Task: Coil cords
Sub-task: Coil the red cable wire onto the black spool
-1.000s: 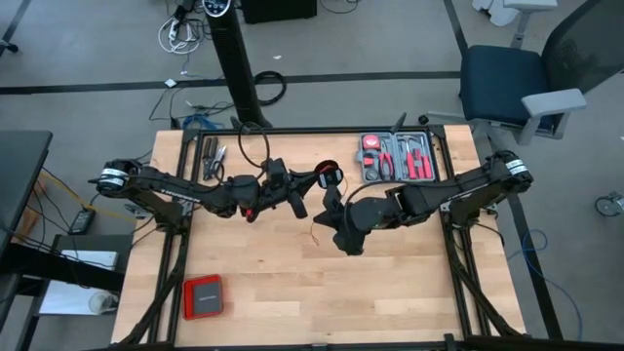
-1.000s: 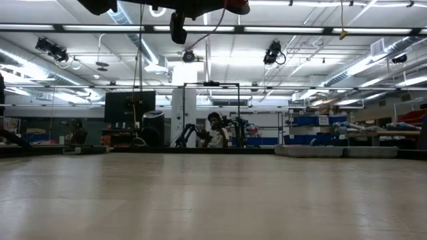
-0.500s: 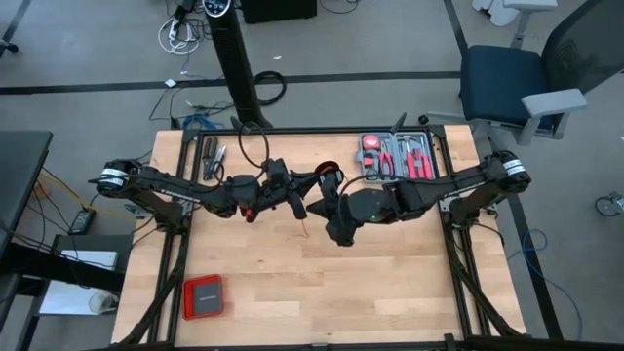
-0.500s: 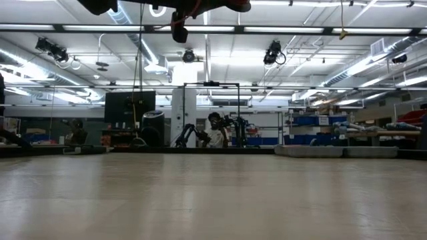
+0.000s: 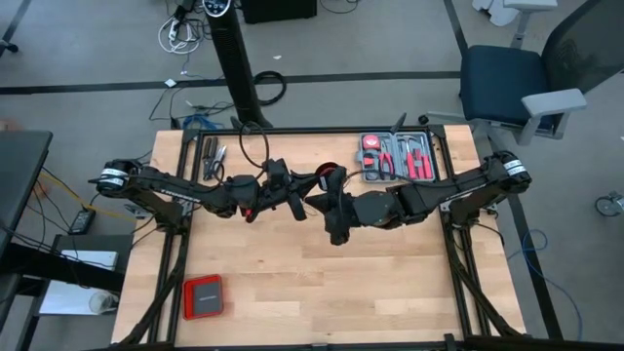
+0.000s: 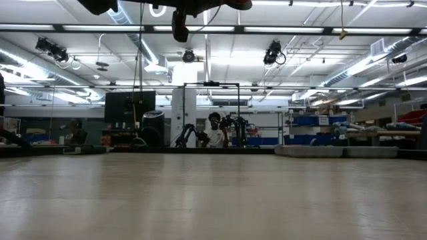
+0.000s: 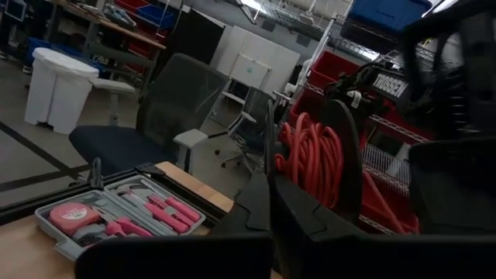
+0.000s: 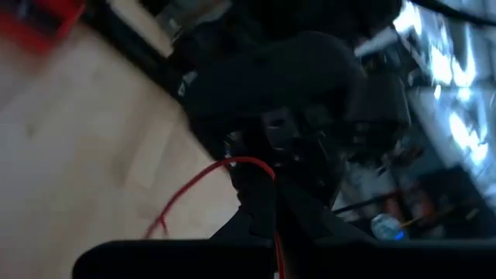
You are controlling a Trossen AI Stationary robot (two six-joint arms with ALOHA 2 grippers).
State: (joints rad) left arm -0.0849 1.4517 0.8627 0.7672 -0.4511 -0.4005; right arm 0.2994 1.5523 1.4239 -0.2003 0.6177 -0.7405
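- Cord (image 7: 311,167): in your left wrist view you see it as a bundle of red loops wound on a dark spool, held up above the desk just past the left end effector's fingers.
- In your right wrist view a single red strand (image 8: 203,180) runs in an arc from the dark hardware ahead down to the right end effector's closed fingers; its loose end hangs over the wood.
- In the high view the spool with the cord shows as a small red-and-black shape (image 5: 332,176) near the desk's middle, between the two arms.
- Left end effector (image 5: 295,195): fingers closed, raised above the desk, just beside the spool. You cannot tell from the views whether it grips the cord itself.
- Right end effector (image 5: 317,194): fingers closed on the red strand, raised, close to the left one, tip facing tip.
- Desk (image 5: 390,292): light wood. A grey tray (image 5: 396,157) of red-handled tools sits at its far edge on the right arm's side, well apart from the cord.
- A flat red box (image 5: 203,295) lies near the front corner on the left arm's side.
- In the low view you see only dark parts of the arms at the top edge, and bare wood below.
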